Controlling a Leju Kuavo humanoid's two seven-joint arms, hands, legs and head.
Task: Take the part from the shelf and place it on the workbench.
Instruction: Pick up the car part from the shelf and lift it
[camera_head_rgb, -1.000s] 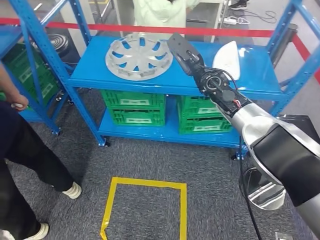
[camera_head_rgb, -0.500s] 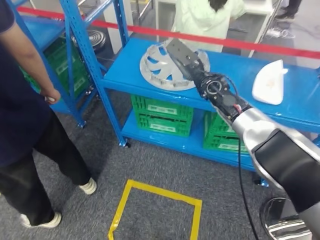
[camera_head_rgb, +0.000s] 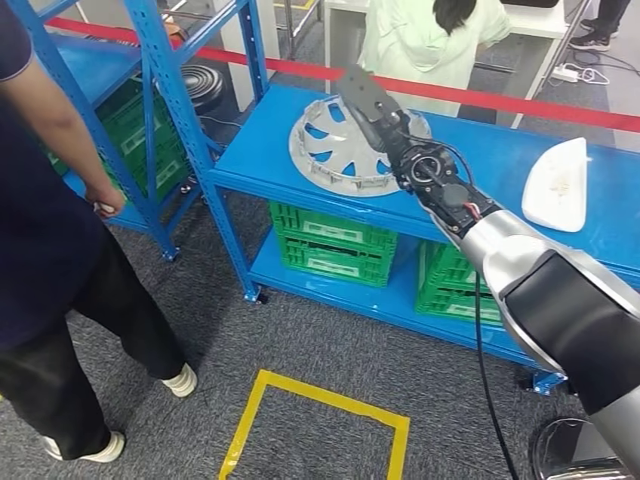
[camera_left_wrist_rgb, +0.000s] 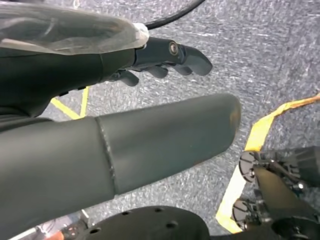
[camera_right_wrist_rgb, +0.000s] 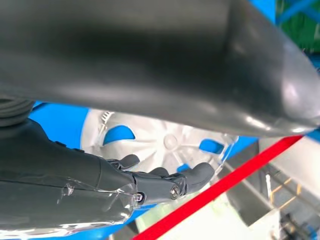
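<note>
Nearest, the left robot hand (camera_left_wrist_rgb: 166, 55) hangs low beside the body over the grey carpet and a strip of yellow floor tape (camera_left_wrist_rgb: 241, 175) — fingers apart, nothing in it, well away from the shelf. Further out, the right arm reaches forward and up to the blue shelf (camera_head_rgb: 490, 165), and the right robot hand (camera_head_rgb: 370, 100) sits over the near-right part of the part, a silver wheel cover (camera_head_rgb: 332, 150) lying flat on the top level. In the right wrist view the fingers (camera_right_wrist_rgb: 170, 182) are stretched out straight and spread, holding nothing, with the cover's spokes just beyond them; whether they touch it I cannot tell. So the cover lies directly under and ahead of the right hand — that arm is plainly the nearer one. A white moulded piece (camera_head_rgb: 558, 185) rests well apart along the same shelf. Beyond, a red barrier tape (camera_head_rgb: 483, 95) runs behind the shelf.
</note>
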